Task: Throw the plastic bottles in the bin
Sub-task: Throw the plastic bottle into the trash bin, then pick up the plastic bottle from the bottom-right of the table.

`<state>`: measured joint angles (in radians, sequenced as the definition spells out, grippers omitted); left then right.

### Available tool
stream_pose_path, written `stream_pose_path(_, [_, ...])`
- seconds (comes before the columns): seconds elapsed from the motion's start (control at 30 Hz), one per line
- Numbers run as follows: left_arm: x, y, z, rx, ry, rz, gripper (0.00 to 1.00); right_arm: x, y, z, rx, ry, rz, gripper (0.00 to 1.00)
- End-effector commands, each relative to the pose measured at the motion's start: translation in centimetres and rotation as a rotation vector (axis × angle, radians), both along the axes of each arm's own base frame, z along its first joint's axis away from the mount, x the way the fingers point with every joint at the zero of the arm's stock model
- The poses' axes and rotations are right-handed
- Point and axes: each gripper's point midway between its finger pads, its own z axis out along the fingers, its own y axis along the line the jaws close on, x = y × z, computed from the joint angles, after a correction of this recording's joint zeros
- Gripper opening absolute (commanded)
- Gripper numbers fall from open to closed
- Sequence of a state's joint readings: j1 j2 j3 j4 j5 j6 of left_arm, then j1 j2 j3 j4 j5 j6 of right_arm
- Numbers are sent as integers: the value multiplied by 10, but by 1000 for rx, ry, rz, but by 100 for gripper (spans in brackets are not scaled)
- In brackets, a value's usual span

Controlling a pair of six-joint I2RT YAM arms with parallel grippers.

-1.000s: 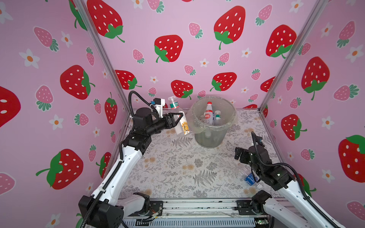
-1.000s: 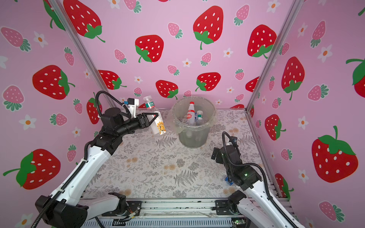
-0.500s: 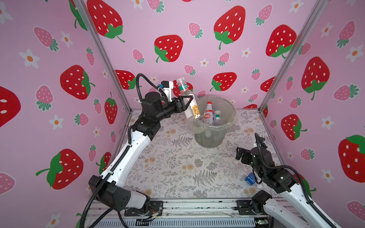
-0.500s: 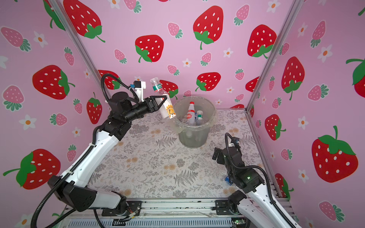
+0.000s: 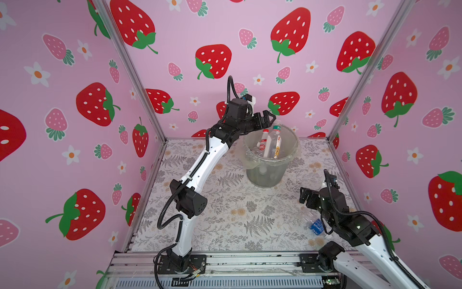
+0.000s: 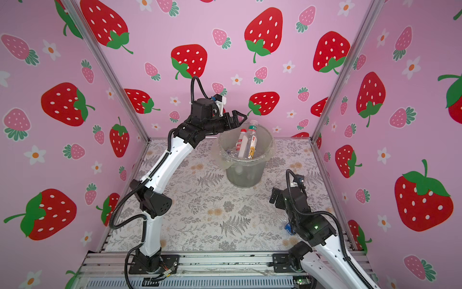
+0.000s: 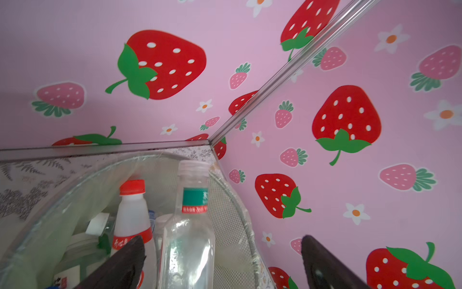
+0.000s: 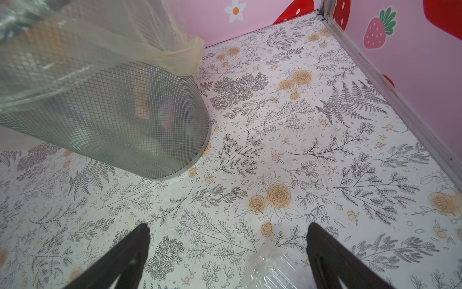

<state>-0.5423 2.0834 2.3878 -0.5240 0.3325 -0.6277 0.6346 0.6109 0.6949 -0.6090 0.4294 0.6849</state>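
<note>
The bin (image 5: 271, 165) is a grey mesh bucket with a clear liner, standing at the back of the floral table in both top views. Inside it a clear bottle (image 5: 273, 143) with a green neck label leans beside a white red-capped bottle (image 5: 262, 141). My left gripper (image 5: 268, 117) hangs open just above the bin's left rim. In the left wrist view the clear bottle (image 7: 187, 237) stands free between the spread fingers, touching neither. My right gripper (image 5: 306, 196) is open low at the right. A crushed clear blue-labelled bottle (image 5: 316, 225) lies under that arm, its end (image 8: 272, 267) below the fingers.
Pink strawberry walls close in the left, back and right sides, with metal posts (image 5: 350, 87) at the back corners. An aluminium rail (image 5: 237, 262) holding both arm bases runs along the front edge. More bottles (image 7: 100, 225) lie deeper in the bin.
My left arm swung the clear bottle from the left up over the bin and opened. The bottle now stands inside the bin. The right arm barely shifted.
</note>
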Motion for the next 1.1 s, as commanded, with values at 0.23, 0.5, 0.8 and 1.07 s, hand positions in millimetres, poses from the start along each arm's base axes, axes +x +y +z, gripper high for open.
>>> stream_pose_path(0.23, [-71,73,76,-9,-141,64,99,2,1,6,-29,21,2,99])
stream_pose_path(0.5, [-92,136,54,10,-85,152,99,2,0,6,-67,81,-5,99])
stream_pose_path(0.8, [-106,200,-2,68,18,249,99,-2,-9,-16,-61,205,-125,99])
stream_pose_path(1.07, [-113,241,-46,166,117,338,99,-3,-17,-28,2,290,-299,99])
